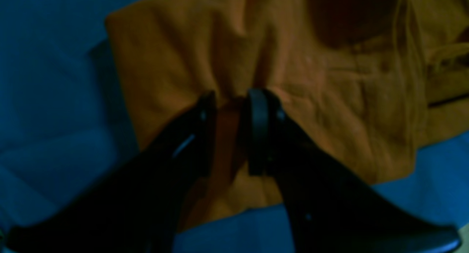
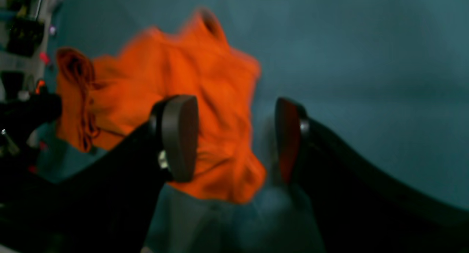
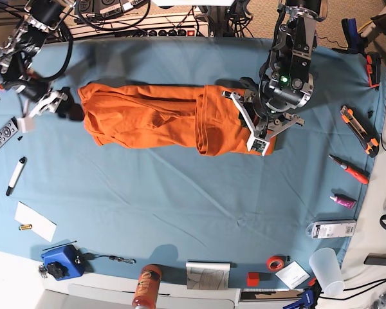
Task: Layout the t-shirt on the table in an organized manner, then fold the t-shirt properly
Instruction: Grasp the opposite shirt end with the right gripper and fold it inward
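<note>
On the table (image 3: 180,206), the t-shirt (image 3: 154,116) lies stretched between two arms.
Left gripper (image 1: 231,99) pinches cloth at 3 o'clock; right gripper (image 2: 234,135), jaws apart, at 9 o'clock.

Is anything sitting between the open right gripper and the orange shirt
Nothing visible. The right gripper hangs open over the end of the t-shirt, with only air between them.
</note>
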`<state>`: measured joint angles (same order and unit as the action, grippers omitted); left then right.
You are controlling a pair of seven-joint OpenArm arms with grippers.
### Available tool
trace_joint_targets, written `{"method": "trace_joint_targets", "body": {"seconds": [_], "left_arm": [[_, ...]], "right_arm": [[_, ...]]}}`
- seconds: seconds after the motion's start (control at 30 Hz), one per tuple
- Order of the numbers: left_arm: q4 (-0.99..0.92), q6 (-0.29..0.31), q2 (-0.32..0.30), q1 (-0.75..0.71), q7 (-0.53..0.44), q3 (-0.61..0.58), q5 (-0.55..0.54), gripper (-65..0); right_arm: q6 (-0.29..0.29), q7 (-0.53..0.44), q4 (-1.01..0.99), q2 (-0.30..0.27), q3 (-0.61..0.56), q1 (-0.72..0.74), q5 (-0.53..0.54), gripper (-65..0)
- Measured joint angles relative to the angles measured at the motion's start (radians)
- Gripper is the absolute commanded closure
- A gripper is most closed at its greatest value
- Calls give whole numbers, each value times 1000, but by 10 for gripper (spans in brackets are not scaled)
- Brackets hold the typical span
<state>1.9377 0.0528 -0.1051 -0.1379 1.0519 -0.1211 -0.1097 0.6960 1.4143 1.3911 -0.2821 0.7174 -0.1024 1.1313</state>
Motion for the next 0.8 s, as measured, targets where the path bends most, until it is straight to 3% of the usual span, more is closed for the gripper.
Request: {"method": "trace_joint_targets", "body": {"seconds": [0.13, 0.33, 0.43, 0.73, 0.8], "left_arm": [[0, 0, 0, 0, -6, -1, 0, -135], [0, 0, 0, 0, -16, -1, 0, -135], [0, 0, 0, 0, -18, -2, 0, -135], [0, 0, 0, 0, -18, -2, 0, -135], [0, 0, 0, 0, -18, -2, 0, -135]], "right_arm": [[5, -30, -154, -8, -18, 39, 80, -331], [13, -57, -224, -19, -169, 98, 82, -331], [17, -83, -219, 8, -223, 113, 40, -332], [16, -126, -204, 88, -223, 124, -48, -330], [17, -124, -204, 87, -223, 124, -49, -269]]}}
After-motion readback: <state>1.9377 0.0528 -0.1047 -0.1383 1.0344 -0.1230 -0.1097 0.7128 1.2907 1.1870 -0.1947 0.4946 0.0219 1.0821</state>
